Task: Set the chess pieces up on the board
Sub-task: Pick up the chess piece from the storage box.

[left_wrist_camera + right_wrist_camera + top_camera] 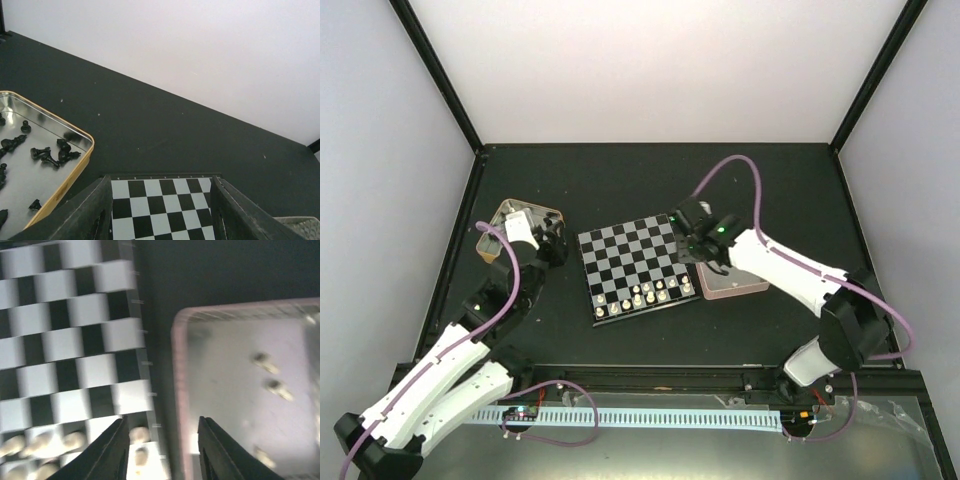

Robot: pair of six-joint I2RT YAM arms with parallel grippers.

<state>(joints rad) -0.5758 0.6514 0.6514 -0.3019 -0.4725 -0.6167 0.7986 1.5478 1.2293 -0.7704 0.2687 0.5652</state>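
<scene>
Top external view: black table (620, 180), white walls (660, 70). The board (635, 262) lies just ahead of the left gripper (161, 200) and under the left finger of the right gripper (161, 440), with cream pieces (137, 435) beside that finger. Both grippers gape, empty. Blurred shapes in the pink tray (180, 390) beneath its right finger are indistinct.
</scene>
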